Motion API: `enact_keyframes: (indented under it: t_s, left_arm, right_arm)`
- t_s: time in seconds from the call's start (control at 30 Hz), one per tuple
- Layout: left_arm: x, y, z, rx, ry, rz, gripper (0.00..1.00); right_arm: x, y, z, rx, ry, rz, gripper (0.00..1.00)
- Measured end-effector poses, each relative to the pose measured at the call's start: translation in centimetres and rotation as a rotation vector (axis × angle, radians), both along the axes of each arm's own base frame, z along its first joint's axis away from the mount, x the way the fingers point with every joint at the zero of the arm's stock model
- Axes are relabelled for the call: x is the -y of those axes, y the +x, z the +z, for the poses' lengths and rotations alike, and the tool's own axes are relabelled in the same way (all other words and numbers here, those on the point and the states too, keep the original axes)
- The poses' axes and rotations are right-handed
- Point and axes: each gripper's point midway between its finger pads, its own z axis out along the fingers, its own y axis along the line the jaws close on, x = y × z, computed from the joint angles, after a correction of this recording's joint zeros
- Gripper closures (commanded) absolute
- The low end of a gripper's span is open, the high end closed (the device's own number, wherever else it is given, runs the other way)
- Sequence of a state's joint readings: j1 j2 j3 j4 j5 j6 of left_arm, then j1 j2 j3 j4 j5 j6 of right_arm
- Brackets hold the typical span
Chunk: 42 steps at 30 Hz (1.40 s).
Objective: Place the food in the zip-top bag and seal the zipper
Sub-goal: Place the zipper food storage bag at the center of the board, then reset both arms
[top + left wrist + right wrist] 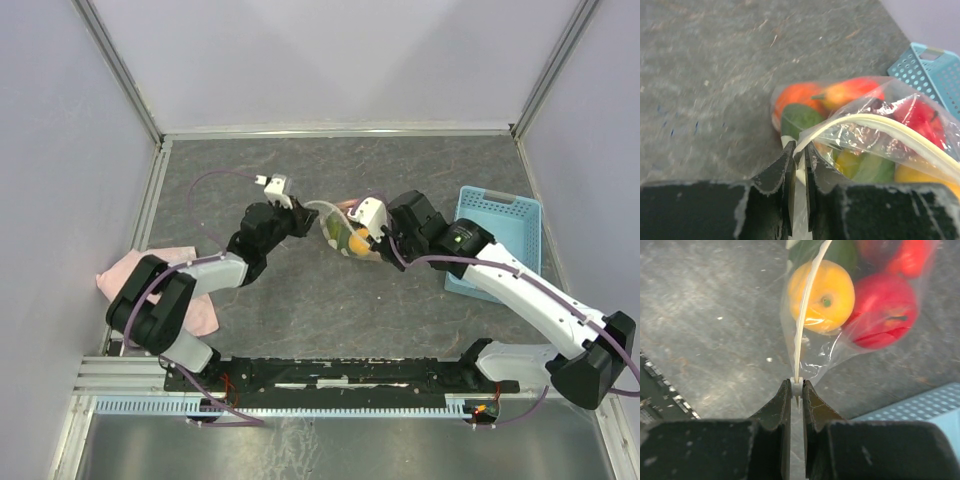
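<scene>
Okay, sealing stage: fruits [825, 295] sit inside the zip-top bag [815, 360] on the table [330, 310], left gripper [799, 160] and right gripper [796, 390] both pinch the zipper [875, 120]. Next, probably slide along it, pressing it shut.

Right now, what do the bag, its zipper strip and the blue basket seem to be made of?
Zip-top bag: thin clear plastic film, glossy; it crinkles and fruits show through. Zipper: stiffer whitish plastic, seemingly matt; keeps a smooth curve. Basket: probably rigid light-blue plastic; moulded rows of holes.

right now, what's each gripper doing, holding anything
left gripper: closed on the zipper
right gripper: closed on the zipper's end
</scene>
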State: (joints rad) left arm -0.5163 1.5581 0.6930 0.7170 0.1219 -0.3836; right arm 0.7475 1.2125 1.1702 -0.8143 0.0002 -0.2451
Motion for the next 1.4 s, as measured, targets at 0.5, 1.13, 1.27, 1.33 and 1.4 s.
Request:
enact_keyframes:
  t_s: [0.5, 1.13, 1.27, 1.33, 1.4]
  left_arm:
    - [-8.7, -4.7, 0.4, -0.081, -0.089, 0.356, 0.53]
    - [-18.6, -13.5, 13.8, 0.036, -0.247, 0.618, 0.13]
    - [-19.3, -14.4, 16.8, 0.096, -0.194, 0.601, 0.10]
    - [-19.7, -14.7, 17.6, 0.120, -0.152, 0.598, 0.09]
    - [-19.9, -14.9, 17.7, 0.132, -0.109, 0.596, 0.07]
  right_arm:
    - [-4.2, -7.6, -4.9, -0.278, 0.082, 0.157, 0.94]
    - [-5.1, -7.6, -4.5, -0.304, 0.135, 0.071, 0.15]
    - [-4.0, -4.3, -2.4, -0.200, 0.176, -0.057, 0.00]
    - [-1.9, -1.6, -1.4, -0.130, 0.201, -0.185, 0.01]
    - [0.9, 1.2, -0.2, -0.058, 0.227, -0.336, 0.01]
